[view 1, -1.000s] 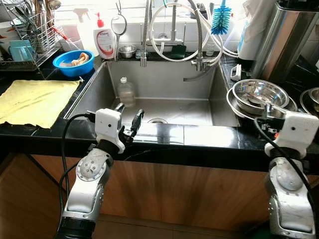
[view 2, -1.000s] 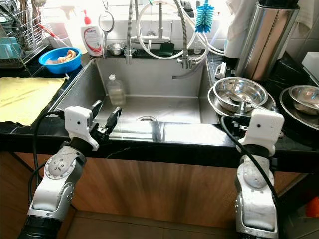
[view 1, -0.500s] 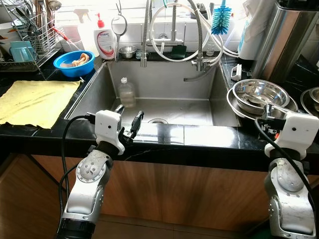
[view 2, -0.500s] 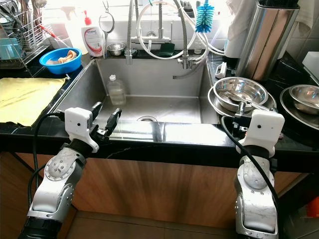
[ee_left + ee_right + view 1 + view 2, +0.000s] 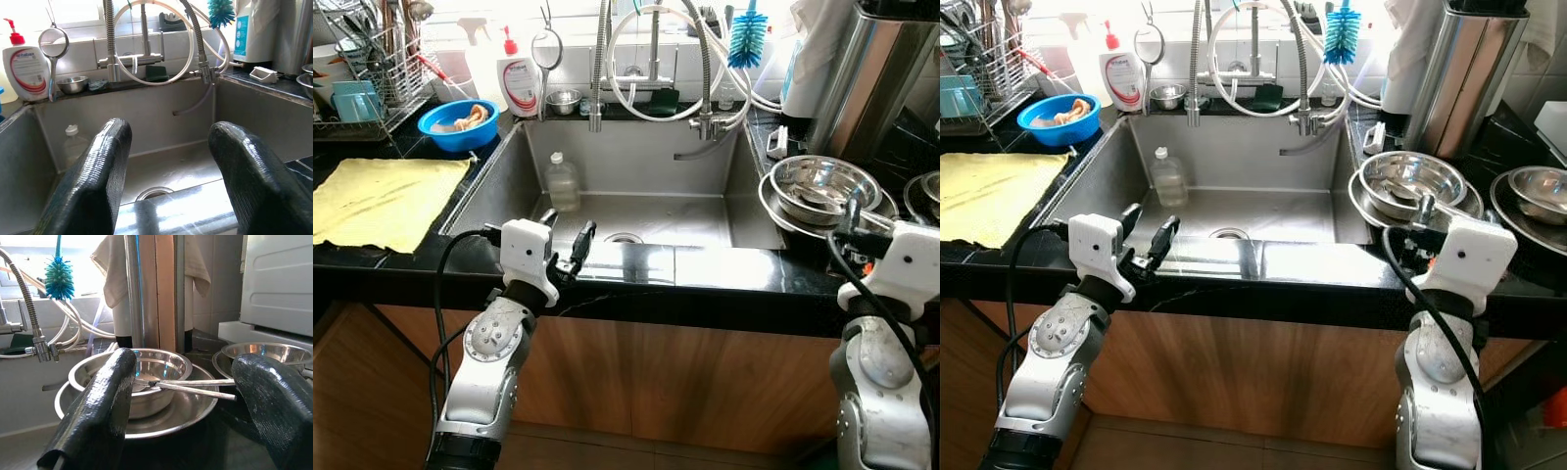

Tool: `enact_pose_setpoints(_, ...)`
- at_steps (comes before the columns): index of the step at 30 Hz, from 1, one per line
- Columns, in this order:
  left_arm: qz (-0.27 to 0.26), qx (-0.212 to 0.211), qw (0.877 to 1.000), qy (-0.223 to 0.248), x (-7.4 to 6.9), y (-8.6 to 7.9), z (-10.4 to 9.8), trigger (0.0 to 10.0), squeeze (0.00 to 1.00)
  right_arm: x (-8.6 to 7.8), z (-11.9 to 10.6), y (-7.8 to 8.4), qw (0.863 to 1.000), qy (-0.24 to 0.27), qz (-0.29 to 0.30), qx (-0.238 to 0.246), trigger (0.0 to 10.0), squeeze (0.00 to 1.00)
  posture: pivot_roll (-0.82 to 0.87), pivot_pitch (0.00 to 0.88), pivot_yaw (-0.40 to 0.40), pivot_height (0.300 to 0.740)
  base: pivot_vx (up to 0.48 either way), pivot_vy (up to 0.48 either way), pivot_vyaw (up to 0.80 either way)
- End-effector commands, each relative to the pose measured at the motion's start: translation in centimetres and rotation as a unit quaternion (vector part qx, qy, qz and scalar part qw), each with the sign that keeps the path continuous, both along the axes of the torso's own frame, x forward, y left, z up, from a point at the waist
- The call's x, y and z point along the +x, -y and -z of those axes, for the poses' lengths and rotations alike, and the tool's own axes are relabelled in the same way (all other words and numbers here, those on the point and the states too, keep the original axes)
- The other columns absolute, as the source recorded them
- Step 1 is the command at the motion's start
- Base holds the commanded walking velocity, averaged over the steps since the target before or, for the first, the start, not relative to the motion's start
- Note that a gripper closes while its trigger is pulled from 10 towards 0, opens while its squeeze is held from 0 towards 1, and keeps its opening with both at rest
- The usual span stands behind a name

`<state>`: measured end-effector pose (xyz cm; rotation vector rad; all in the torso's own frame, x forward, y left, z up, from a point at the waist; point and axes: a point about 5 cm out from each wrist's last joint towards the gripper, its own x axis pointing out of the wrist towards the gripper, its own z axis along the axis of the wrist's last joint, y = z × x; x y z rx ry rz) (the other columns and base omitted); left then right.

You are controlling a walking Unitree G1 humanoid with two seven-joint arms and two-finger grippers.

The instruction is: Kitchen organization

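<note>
While both arms reach over the table edge, left end effector (image 5: 564, 233) spread wide at sink (image 5: 499, 186), right end effector (image 5: 188, 401) wide facing stacked steel bowls (image 5: 815, 182)

Left hand (image 5: 1148, 233) over front edge of sink (image 5: 1116, 166), fingers spread, holding nothing. Right hand (image 5: 1422, 208) at the stacked steel bowls (image 5: 1410, 178) on the right tabletop (image 5: 1332, 264); fingers spread wide. Clear bottle (image 5: 1167, 176) standing in sink. Yellow cloth (image 5: 989, 193) flat on left side, blue bowl (image 5: 1059, 116) behind it, soap bottle (image 5: 1123, 74) beside that. Blue brush (image 5: 1342, 31) up by the faucet hoses.
</note>
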<state>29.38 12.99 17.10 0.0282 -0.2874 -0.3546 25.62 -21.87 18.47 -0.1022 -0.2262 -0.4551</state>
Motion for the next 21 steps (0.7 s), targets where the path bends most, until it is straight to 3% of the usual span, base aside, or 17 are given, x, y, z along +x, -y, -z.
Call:
enact_pose_setpoints(1, 0.003, 0.002, 1.0, -0.009, 0.01, 0.01, 0.25, 10.0, 0.0, 0.0, -0.66, -0.29, 1.0, 0.015, -0.001, 0.001, 10.0, 0.0, -0.05, 0.0, 0.052, 0.74, 0.0, 0.0, 0.0)
enact_pose_setpoints(21, 0.004, 0.004, 1.0, -0.009, -0.07, -0.12, 0.33, 10.0, 0.0, -0.63, 0.06, 0.42, 0.998, 0.014, 0.049, 0.029, 10.0, 0.0, -0.04, 0.0, 0.051, 0.74, 0.0, 0.0, 0.0)
